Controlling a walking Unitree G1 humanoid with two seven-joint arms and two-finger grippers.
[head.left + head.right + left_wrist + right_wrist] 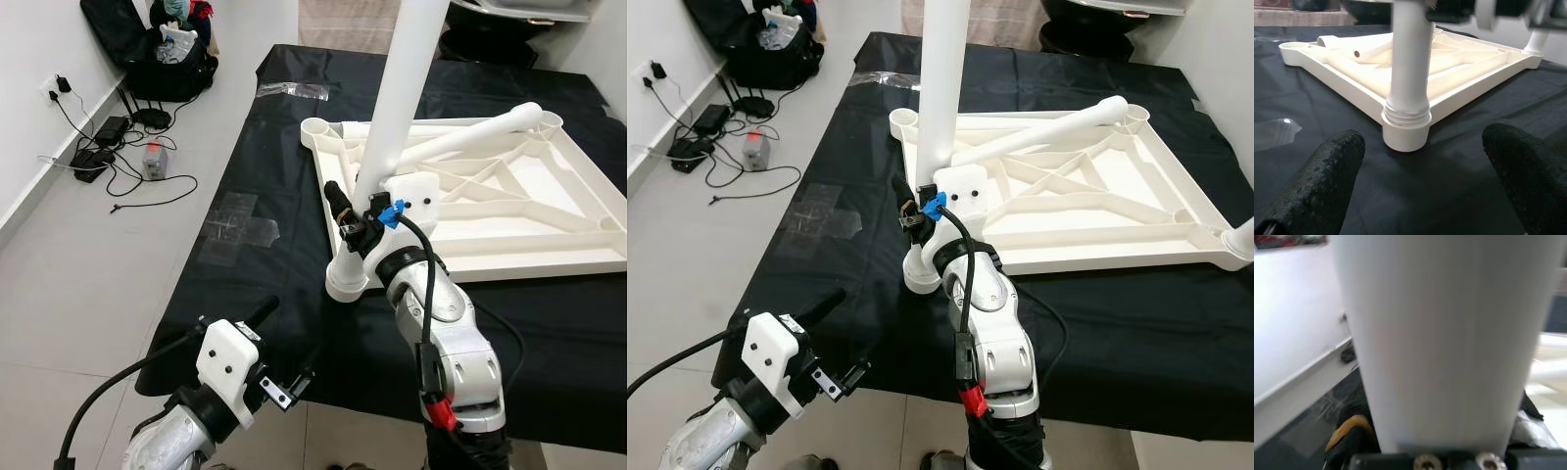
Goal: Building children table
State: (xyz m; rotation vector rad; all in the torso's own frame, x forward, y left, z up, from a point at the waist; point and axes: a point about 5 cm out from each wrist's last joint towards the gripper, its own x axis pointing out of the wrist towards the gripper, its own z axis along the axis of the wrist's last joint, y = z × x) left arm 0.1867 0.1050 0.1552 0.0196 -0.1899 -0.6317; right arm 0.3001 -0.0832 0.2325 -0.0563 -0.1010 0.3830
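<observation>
- Hovering nearest the camera, the left gripper (277, 348) sits just past the near edge of the black cloth-covered table (245, 255), its two black fingers (1327, 181) spread wide with nothing between them (they face the leg socket across bare cloth).
- Beside it, the right gripper (355, 217) on its silver arm (446, 343) is clamped around the upright white plastic table leg (397, 88), gripping it low on the shaft.
- That leg stands vertical, its threaded foot seated in the round corner socket (1406, 131) at the near corner of the upside-down white plastic ribbed tabletop (509, 211).
- The tabletop lies flat on the cloth, ribs up, and a second white leg (470, 132) rests at a slant across its far part.
- Further out, a strip of clear tape is stuck on the cloth near the table's far left edge.
- On the grey floor to the left, black cables and adapters (108, 147) trail from a wall socket, with a black bag (176, 59) behind them against the wall.
</observation>
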